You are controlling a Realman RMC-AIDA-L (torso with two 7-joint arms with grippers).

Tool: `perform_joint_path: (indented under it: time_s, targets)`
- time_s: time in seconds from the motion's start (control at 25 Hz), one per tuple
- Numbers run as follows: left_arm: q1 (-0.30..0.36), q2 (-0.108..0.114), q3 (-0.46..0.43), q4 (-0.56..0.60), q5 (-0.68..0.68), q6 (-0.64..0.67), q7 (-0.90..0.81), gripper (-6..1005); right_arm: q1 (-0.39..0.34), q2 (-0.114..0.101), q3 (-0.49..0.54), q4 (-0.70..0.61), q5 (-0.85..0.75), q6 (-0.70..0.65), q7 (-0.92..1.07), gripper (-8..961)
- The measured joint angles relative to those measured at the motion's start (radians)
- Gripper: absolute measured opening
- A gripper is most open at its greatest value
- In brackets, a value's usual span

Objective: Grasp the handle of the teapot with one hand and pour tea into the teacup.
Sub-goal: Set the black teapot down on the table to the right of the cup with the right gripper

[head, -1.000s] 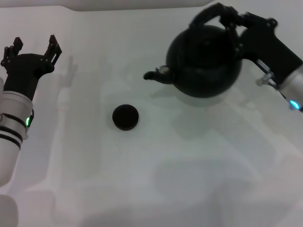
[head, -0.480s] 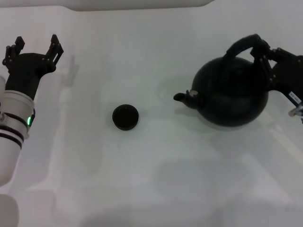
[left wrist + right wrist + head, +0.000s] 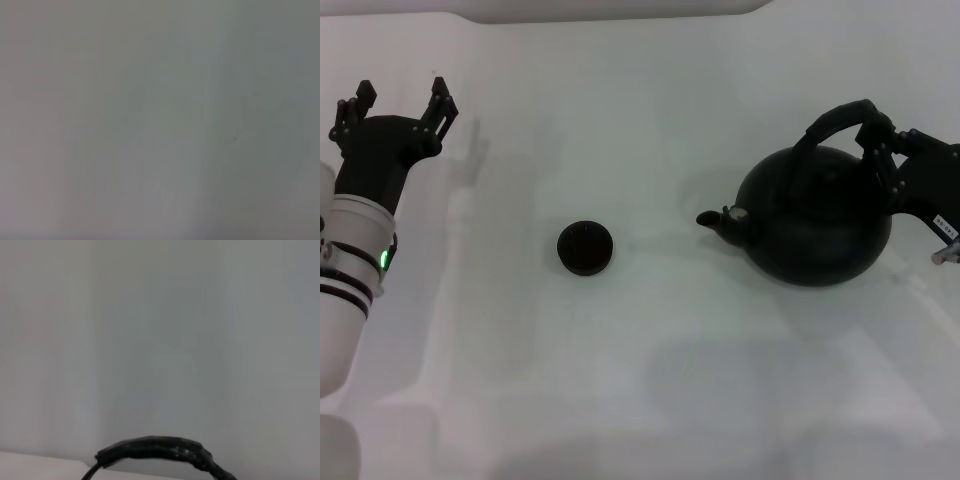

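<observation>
The big round black teapot (image 3: 815, 225) is upright at the right of the white table (image 3: 650, 380), its short spout (image 3: 720, 222) pointing left toward the teacup. My right gripper (image 3: 880, 150) comes in from the right edge and is shut on the right part of the arched handle (image 3: 830, 122). In the right wrist view, only the top of the handle (image 3: 160, 452) shows. The tiny black teacup (image 3: 585, 247) stands alone left of centre, well apart from the spout. My left gripper (image 3: 400, 98) is at the far left, open and holding nothing.
The white table has a raised pale edge (image 3: 620, 8) along the back. The left wrist view shows only a blank pale surface (image 3: 160, 120).
My right gripper has carried the teapot from above the middle back of the table to the right and down, away from the teacup. The left arm has barely moved.
</observation>
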Motion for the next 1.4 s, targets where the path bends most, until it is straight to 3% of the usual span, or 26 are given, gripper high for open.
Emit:
perform_joint_path:
  time_s: [1.16, 1.4]
  targets:
    - [0.005, 0.0, 0.0, -0.002, -0.001, -0.002, 0.0, 887, 0.009, 0.002, 0.004, -0.016, 0.006, 0.057, 0.042, 297]
    - [0.006, 0.0, 0.0, -0.002, -0.001, -0.005, 0.0, 887, 0.0, -0.001, 0.004, -0.022, 0.007, 0.047, 0.12, 565]
